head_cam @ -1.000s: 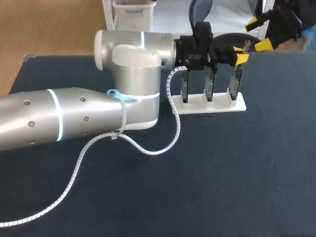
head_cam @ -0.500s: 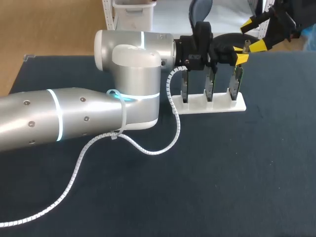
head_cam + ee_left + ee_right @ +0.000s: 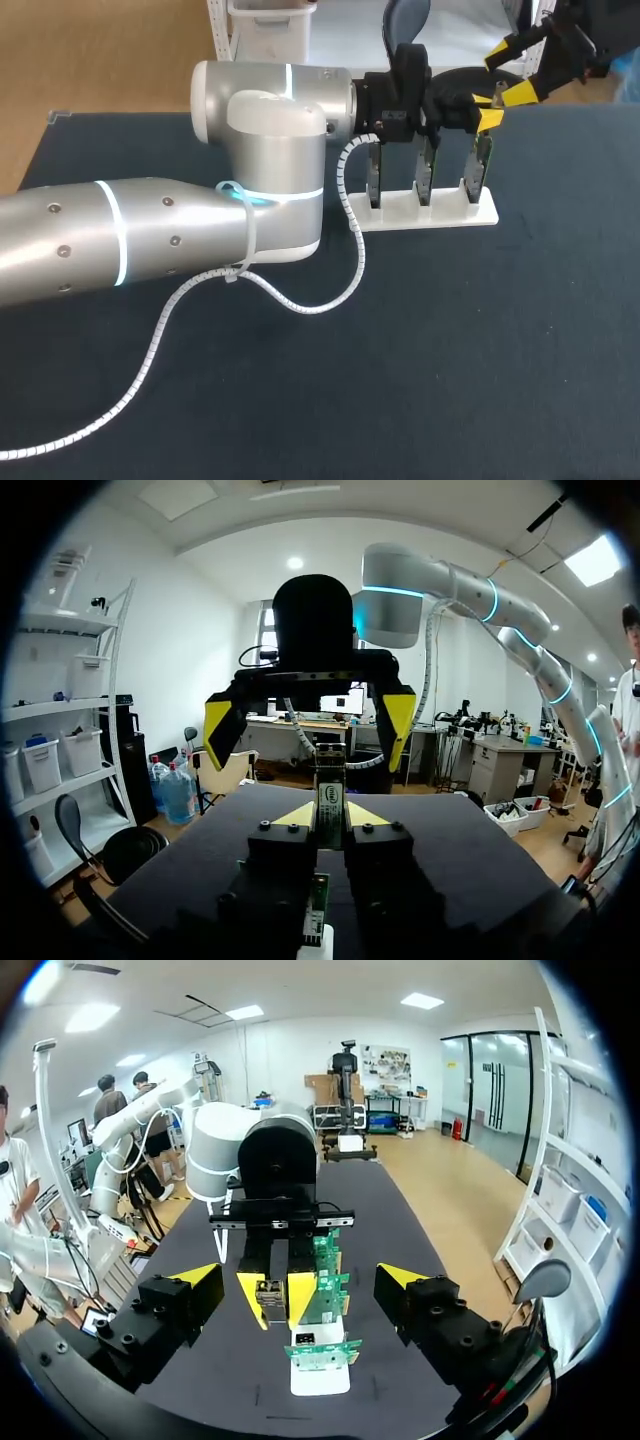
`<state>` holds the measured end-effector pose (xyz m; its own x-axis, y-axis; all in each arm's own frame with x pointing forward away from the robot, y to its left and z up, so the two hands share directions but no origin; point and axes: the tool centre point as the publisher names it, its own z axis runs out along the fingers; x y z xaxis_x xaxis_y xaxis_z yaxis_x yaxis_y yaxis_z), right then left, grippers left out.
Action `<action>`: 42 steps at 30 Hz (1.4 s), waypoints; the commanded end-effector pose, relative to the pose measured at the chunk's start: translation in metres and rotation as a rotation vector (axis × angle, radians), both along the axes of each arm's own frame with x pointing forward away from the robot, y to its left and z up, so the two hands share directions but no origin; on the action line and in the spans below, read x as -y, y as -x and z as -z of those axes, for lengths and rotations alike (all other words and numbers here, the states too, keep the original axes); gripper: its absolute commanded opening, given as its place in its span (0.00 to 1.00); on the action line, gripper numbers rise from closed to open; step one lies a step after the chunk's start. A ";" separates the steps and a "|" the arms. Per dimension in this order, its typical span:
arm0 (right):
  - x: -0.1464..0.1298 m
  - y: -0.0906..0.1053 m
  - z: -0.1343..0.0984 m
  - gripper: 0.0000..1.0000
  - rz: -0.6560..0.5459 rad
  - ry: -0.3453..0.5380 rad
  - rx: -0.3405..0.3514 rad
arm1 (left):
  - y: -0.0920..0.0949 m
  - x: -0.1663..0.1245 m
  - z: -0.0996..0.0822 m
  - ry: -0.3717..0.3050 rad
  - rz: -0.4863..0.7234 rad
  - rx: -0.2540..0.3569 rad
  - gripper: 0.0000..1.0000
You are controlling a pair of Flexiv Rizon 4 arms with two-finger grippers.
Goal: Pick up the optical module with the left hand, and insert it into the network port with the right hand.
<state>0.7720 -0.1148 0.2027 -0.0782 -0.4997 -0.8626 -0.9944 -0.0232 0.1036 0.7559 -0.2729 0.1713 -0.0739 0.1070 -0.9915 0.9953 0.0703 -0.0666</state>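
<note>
**Rack at the far side, jaws meeting above it**

A rack (image 3: 430, 212) stands on the bench (image 3: 450, 350) near its far edge, with three boards (image 3: 424, 175) upright in it side by side. The left arm (image 3: 150, 240) crosses from the left. Its jaws sit above the rack's right end, the module (image 3: 329, 805) between them. The right jaws hang behind, further right. A cable (image 3: 300, 306) lies before the rack's left end.

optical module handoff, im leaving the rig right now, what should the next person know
Left gripper: shut on the optical module, held up beside the three boards standing in the white rack.
Right gripper: open and empty, past the rack's end, facing the left one.
Done: left has the module.
Left to do: get the module to the right gripper, then insert it into a network port. I cannot tell which board's port.
</note>
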 end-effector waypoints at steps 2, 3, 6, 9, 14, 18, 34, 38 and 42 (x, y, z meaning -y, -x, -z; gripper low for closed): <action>-0.003 0.003 0.001 1.00 0.025 0.009 0.002 | -0.001 0.000 0.000 -0.003 0.001 -0.001 0.00; -0.003 0.003 0.001 1.00 0.027 0.009 0.003 | -0.001 0.000 0.000 -0.003 0.001 -0.001 0.00; -0.003 0.004 0.002 1.00 0.032 0.016 0.004 | -0.001 0.000 0.000 -0.003 0.001 -0.001 0.00; -0.003 0.004 0.002 1.00 0.035 0.019 0.003 | -0.001 0.000 0.000 -0.003 0.001 -0.001 0.00; -0.003 0.006 0.004 1.00 0.036 0.028 0.001 | -0.001 0.000 0.000 -0.003 0.001 -0.001 0.00; -0.003 0.007 0.004 1.00 0.033 0.027 -0.002 | -0.001 0.000 0.000 -0.003 0.001 -0.001 0.00; -0.002 0.006 0.004 1.00 0.027 0.022 -0.006 | -0.001 0.000 0.000 -0.003 0.001 -0.001 0.00; -0.002 0.006 0.004 0.00 0.030 0.013 -0.001 | -0.001 0.000 0.000 -0.003 0.001 -0.001 0.00; -0.001 0.006 0.004 0.00 0.039 0.017 -0.002 | -0.001 0.000 0.000 -0.003 0.001 -0.001 0.00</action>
<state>0.7687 -0.1138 0.1984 -0.0993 -0.5108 -0.8540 -0.9940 0.0111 0.1090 0.7559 -0.2729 0.1713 -0.0739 0.1070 -0.9915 0.9953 0.0703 -0.0666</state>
